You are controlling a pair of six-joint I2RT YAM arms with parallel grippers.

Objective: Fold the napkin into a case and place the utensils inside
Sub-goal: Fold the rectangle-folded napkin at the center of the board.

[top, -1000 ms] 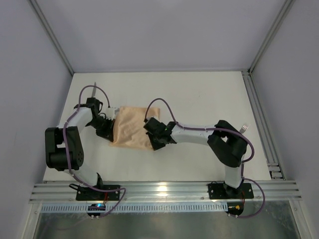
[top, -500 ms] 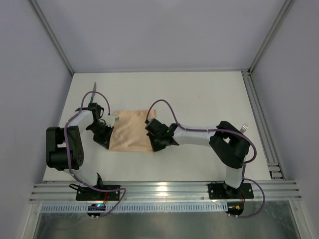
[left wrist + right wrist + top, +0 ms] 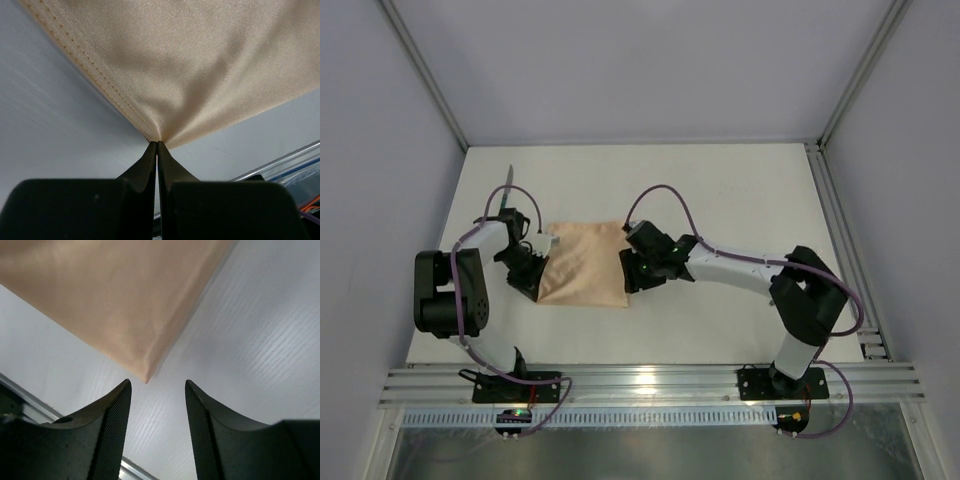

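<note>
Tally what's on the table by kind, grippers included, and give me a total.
Napkin: 1
Utensil: 1 in view, silver end showing at the far left, the rest hidden
Grippers: 2, the left gripper and the right gripper
Total: 4

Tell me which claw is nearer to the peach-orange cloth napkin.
Left. The left claw is shut on the stitched edge of the peach-orange cloth napkin, pinching it. The right claw is open, with a folded corner lying just ahead of its fingertips, not gripped.
</note>
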